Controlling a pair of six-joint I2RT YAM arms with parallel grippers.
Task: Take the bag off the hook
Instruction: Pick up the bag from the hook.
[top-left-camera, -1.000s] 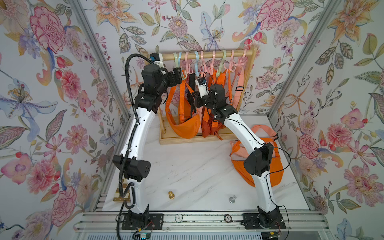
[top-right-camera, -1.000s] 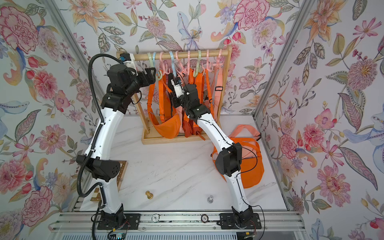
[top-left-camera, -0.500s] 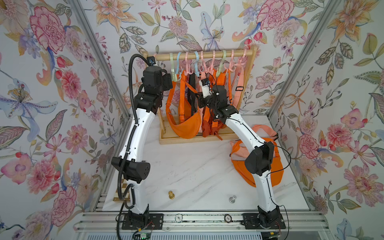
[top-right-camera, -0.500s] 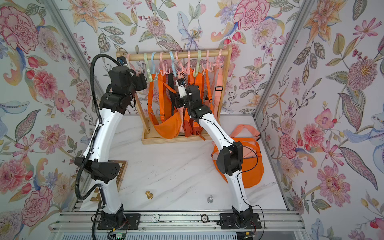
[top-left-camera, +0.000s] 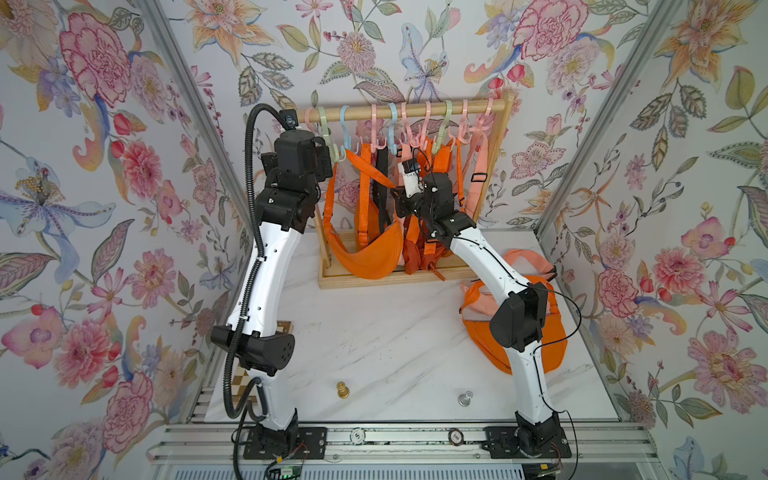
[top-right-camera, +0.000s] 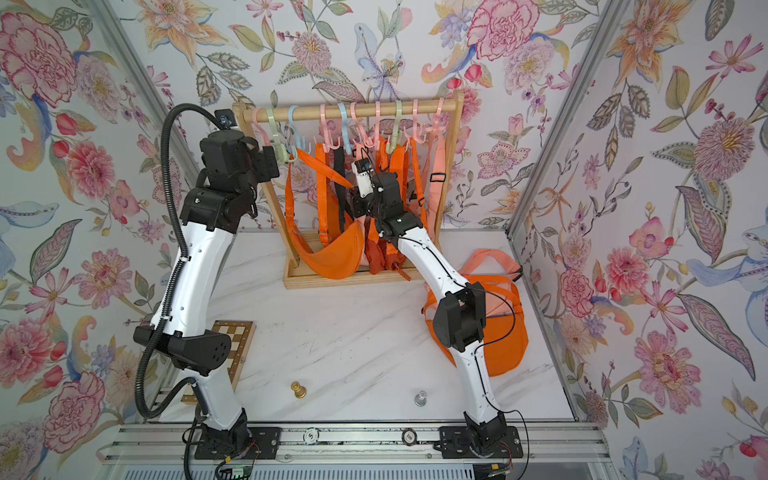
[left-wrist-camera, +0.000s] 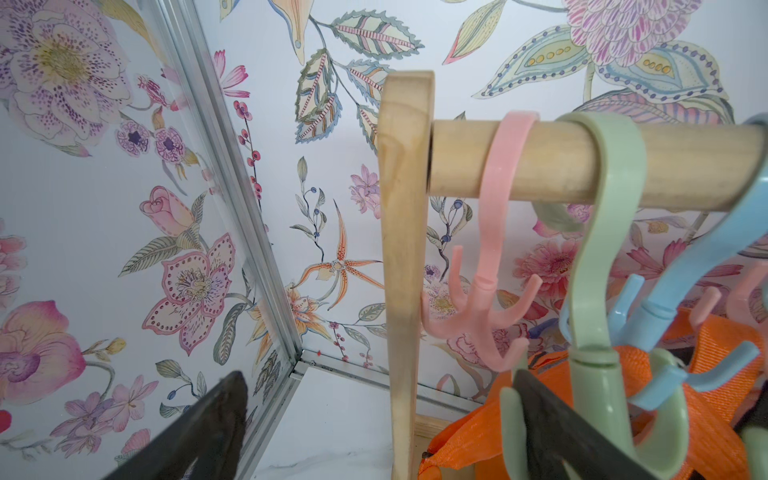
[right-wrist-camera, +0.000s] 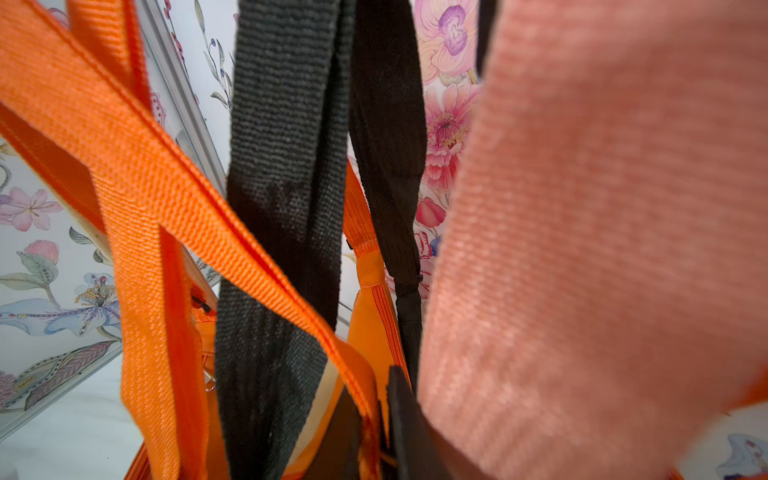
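Observation:
An orange crescent bag (top-left-camera: 365, 257) hangs low in the wooden rack (top-left-camera: 415, 111) in both top views. One run of its orange strap (top-left-camera: 370, 168) slants from the blue hook beside the green one down to my right gripper (top-left-camera: 395, 194). In the right wrist view the right gripper (right-wrist-camera: 374, 432) is shut on that orange strap (right-wrist-camera: 166, 187), beside a black strap (right-wrist-camera: 282, 166). My left gripper (left-wrist-camera: 384, 419) is open at the rack's left end. One of its fingers (left-wrist-camera: 552, 424) is against the green hook (left-wrist-camera: 598, 291), and the strap (left-wrist-camera: 561, 382) lies on the blue hook's prongs.
Other bags with orange, black and pink straps (right-wrist-camera: 602, 208) hang from pastel hooks along the rod (left-wrist-camera: 540, 162). Another orange bag (top-left-camera: 548, 336) lies on the table under my right arm. A chessboard (top-right-camera: 232, 340), a gold pawn (top-left-camera: 342, 389) and a silver pawn (top-left-camera: 466, 398) sit near the front. Walls stand close.
My left gripper has drawn back leftward from the middle hooks to the rack's left end and opened wider. The right gripper stays shut on the strap, nearly still.

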